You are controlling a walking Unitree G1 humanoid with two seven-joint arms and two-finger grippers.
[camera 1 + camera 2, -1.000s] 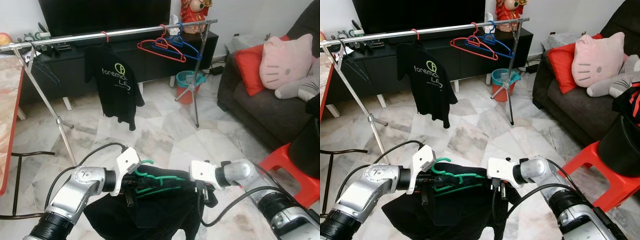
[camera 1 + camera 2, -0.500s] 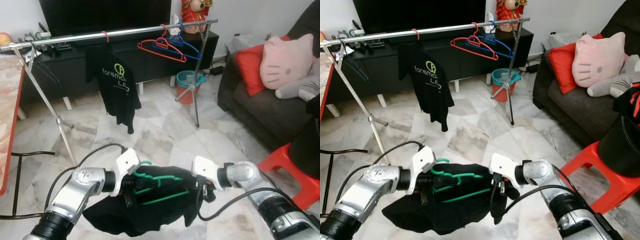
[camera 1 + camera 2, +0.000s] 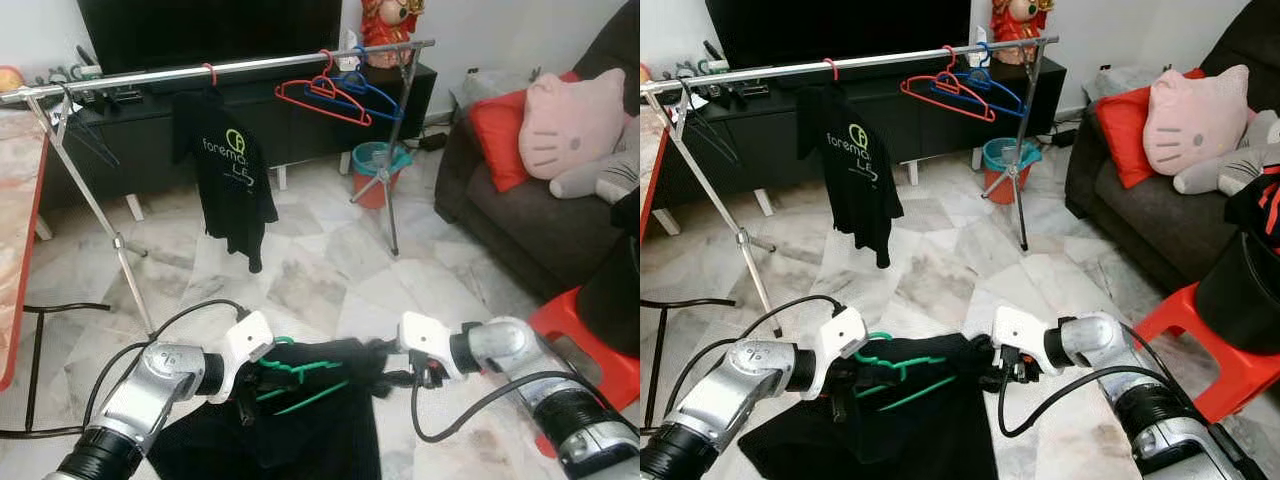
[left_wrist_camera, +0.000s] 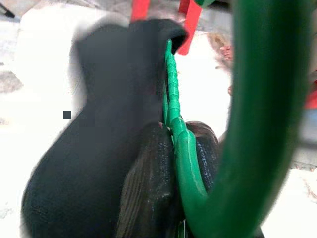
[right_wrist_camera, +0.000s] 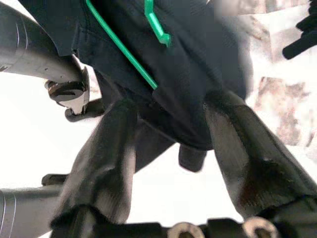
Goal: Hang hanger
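A green hanger (image 3: 300, 372) with a black garment (image 3: 310, 430) on it is held low in front of me. My left gripper (image 3: 250, 388) is shut on the hanger near its hook; the left wrist view has the green hanger (image 4: 173, 114) against a black finger. My right gripper (image 3: 385, 380) is at the garment's right shoulder, fingers pointing left. In the right wrist view its fingers (image 5: 104, 163) stand apart and open, with the black garment (image 5: 188, 74) just beyond them. The clothes rail (image 3: 250, 65) crosses the room ahead.
On the rail hang a black printed T-shirt (image 3: 232, 175), a red hanger (image 3: 322, 95) and a blue hanger (image 3: 365, 92). A teal bin (image 3: 378, 160) stands behind the rail's right leg. A sofa with a pink cushion (image 3: 570, 120) and a red stool (image 3: 590, 340) are at right, a table (image 3: 20, 200) at left.
The black garment still hangs down below the hanger, between the grippers. My right gripper has barely moved. The T-shirt on the rail has swung slightly.
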